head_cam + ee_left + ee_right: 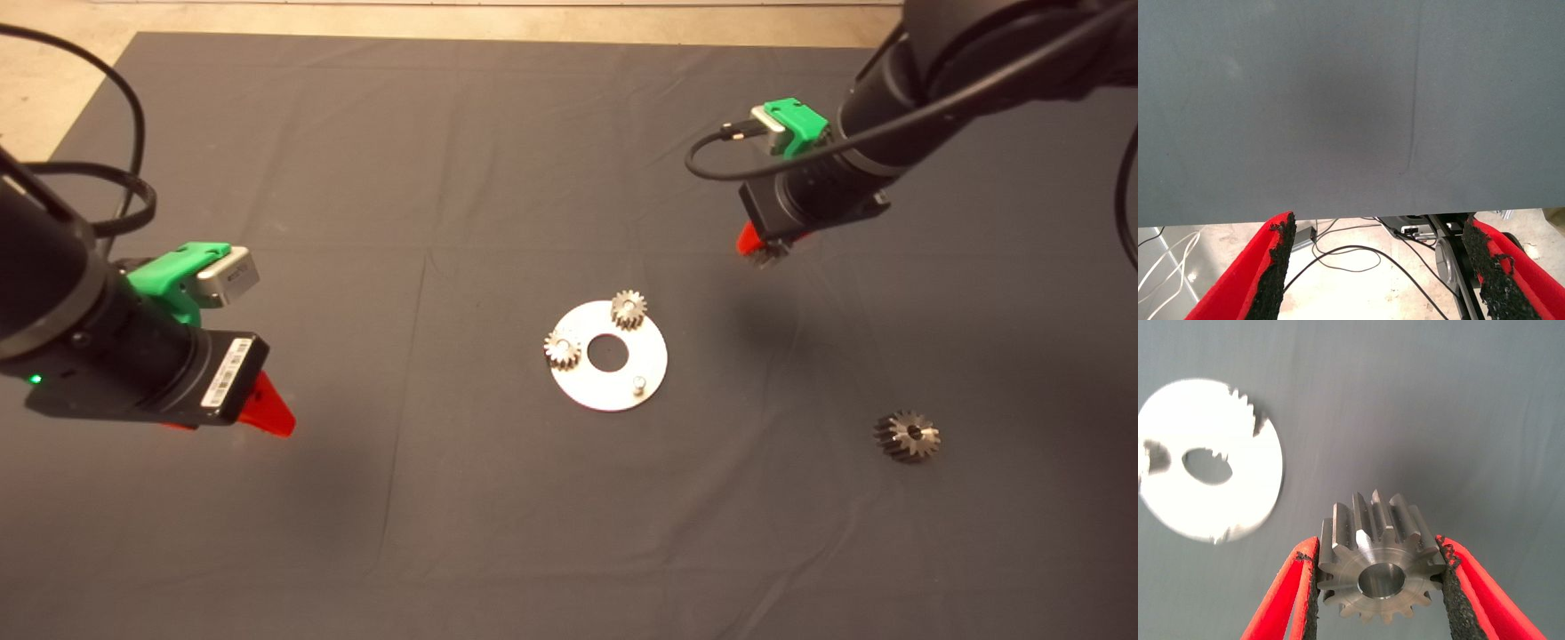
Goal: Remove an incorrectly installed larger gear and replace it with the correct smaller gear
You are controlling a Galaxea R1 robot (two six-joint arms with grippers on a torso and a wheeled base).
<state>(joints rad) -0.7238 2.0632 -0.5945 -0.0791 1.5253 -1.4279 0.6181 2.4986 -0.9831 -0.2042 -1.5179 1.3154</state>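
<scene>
Right tool (1377, 580) has its two red fingers (1298, 587) pressed on the sides of the smaller gear (1378, 570), holding it up above the surface (498, 160). From the round silver plate (645, 351), that tool sits at about two o'clock. Two pale small gears (629, 309) stand on the plate, beside one bare peg (638, 384). The larger gear (907, 436) lies on the mat at about four o'clock from the plate. Left tool (1381, 273) hangs at nine o'clock, fingers wide apart, holding nothing.

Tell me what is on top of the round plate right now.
Two small pale gears stand on the silver plate, beside its centre hole. The third peg is bare. Whatever the gears sit on is covered. The right hand holds the smaller gear above the mat.
</scene>
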